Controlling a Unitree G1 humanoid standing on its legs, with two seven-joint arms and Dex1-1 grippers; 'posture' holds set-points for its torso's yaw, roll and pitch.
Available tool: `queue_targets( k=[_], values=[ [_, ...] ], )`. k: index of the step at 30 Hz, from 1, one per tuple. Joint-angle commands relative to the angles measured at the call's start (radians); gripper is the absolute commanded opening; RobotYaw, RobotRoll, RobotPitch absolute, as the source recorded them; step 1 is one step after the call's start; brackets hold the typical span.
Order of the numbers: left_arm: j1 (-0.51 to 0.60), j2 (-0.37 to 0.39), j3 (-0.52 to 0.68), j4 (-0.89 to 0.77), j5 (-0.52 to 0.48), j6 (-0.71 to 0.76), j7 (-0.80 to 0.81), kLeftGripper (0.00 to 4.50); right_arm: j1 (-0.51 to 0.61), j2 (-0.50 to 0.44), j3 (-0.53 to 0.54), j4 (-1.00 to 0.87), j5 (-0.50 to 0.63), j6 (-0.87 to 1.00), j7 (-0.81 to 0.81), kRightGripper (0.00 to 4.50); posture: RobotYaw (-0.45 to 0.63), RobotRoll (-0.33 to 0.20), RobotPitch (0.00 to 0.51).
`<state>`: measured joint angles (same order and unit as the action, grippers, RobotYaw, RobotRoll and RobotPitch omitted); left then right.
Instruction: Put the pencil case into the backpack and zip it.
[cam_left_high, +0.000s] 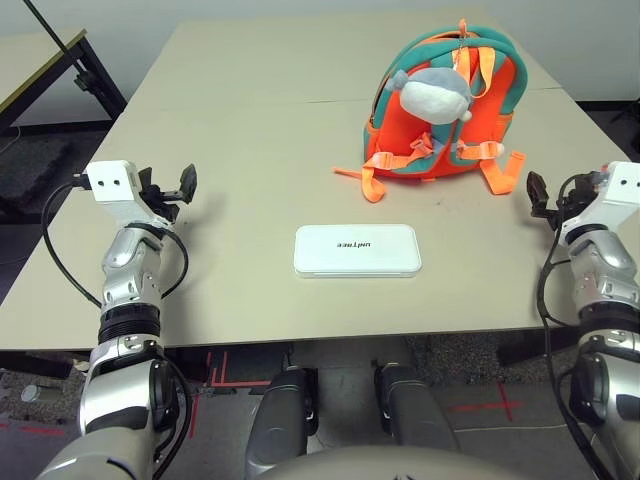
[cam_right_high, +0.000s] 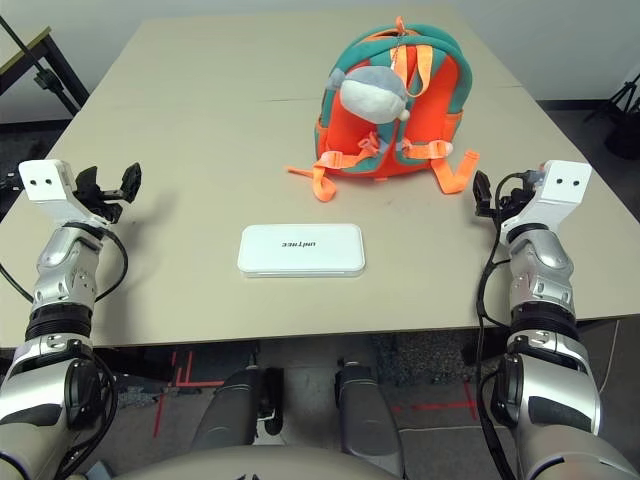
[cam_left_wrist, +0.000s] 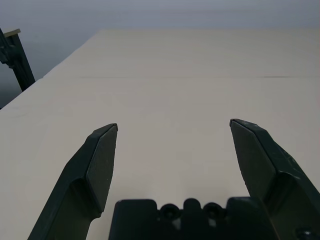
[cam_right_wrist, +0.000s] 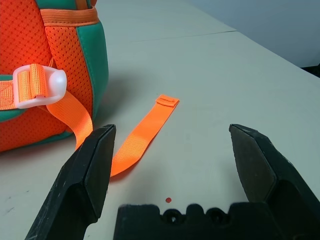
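Note:
The white pencil case (cam_left_high: 357, 250) lies flat near the table's front edge, midway between my arms, dark lettering on its face. The orange backpack (cam_left_high: 443, 112) with teal trim lies farther back and to the right, straps up, a grey-white plush toy (cam_left_high: 432, 94) on it. One loose strap (cam_right_wrist: 142, 136) trails on the table just ahead of my right gripper (cam_right_wrist: 172, 132). The left gripper (cam_left_high: 168, 186) stands open over bare table at the left, well apart from the case. The right gripper (cam_left_high: 543, 196) is open at the right, just beside the backpack's near corner.
The beige table (cam_left_high: 250, 120) has a seam running across its middle. A black-legged second table (cam_left_high: 45, 60) stands off the far left. Floor with red tape marks shows below the front edge.

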<state>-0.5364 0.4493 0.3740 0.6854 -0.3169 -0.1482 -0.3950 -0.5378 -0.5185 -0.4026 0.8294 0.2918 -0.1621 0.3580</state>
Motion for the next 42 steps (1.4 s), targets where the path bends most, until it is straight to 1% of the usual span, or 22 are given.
queue_targets(
  k=[1, 5, 8, 11, 15, 17, 18, 22, 24, 27, 30, 35, 42],
  values=[
    [0.0, 0.013, 0.0, 0.028, 0.007, -0.008, -0.01, 4.5, 0.006, -0.005, -0.003, -0.001, -0.002, -0.005, -0.004, 4.49, -0.08, 0.0, 0.13],
    [0.011, 0.017, 0.003, 0.008, 0.003, -0.001, -0.013, 4.5, -0.01, 0.0, 0.003, 0.007, -0.005, -0.004, -0.005, 4.49, -0.05, 0.0, 0.14],
    [0.029, 0.026, 0.005, -0.035, -0.007, 0.02, -0.025, 4.5, -0.023, 0.005, 0.009, 0.017, -0.007, -0.005, -0.002, 4.49, -0.03, 0.0, 0.138],
    [0.045, 0.028, 0.004, -0.097, -0.03, 0.079, -0.04, 4.5, -0.032, 0.004, 0.011, 0.031, -0.009, -0.006, 0.002, 4.49, -0.02, 0.0, 0.144],
    [0.058, 0.013, -0.012, -0.215, -0.082, 0.218, -0.062, 4.5, -0.04, -0.003, 0.011, 0.042, -0.011, -0.008, 0.009, 4.49, -0.03, 0.0, 0.141],
    [0.066, 0.012, -0.03, -0.28, -0.111, 0.303, -0.087, 4.5, -0.039, -0.006, 0.009, 0.045, -0.01, -0.012, 0.012, 4.49, -0.03, 0.0, 0.136],
    [0.068, 0.016, -0.039, -0.318, -0.138, 0.374, -0.104, 4.5, -0.036, -0.004, 0.009, 0.036, -0.01, -0.012, 0.012, 4.49, -0.03, 0.0, 0.136],
    [0.064, 0.05, -0.065, -0.446, -0.266, 0.731, -0.14, 4.5, -0.019, -0.009, 0.019, -0.001, -0.017, -0.013, 0.024, 4.49, -0.06, 0.0, 0.131],
    [0.059, 0.067, -0.078, -0.495, -0.317, 0.875, -0.157, 4.5, -0.005, -0.012, 0.027, -0.034, -0.02, -0.008, 0.037, 4.49, -0.07, 0.0, 0.131],
    [0.041, 0.083, -0.077, -0.521, -0.384, 1.062, -0.157, 4.5, 0.027, -0.019, 0.041, -0.104, -0.019, 0.012, 0.058, 4.49, -0.08, 0.0, 0.131],
    [0.023, 0.095, -0.068, -0.521, -0.447, 1.216, -0.171, 4.5, 0.083, -0.023, 0.059, -0.224, -0.007, 0.059, 0.086, 4.49, -0.1, 0.0, 0.131],
    [0.01, 0.116, -0.047, -0.506, -0.537, 1.424, -0.2, 4.5, 0.159, -0.038, 0.087, -0.38, -0.008, 0.136, 0.134, 4.49, -0.12, 0.0, 0.13],
    [-0.011, 0.111, -0.003, -0.445, -0.585, 1.569, -0.201, 4.5, 0.201, -0.054, 0.112, -0.485, -0.021, 0.184, 0.17, 4.49, -0.14, 0.0, 0.126]
  ],
)
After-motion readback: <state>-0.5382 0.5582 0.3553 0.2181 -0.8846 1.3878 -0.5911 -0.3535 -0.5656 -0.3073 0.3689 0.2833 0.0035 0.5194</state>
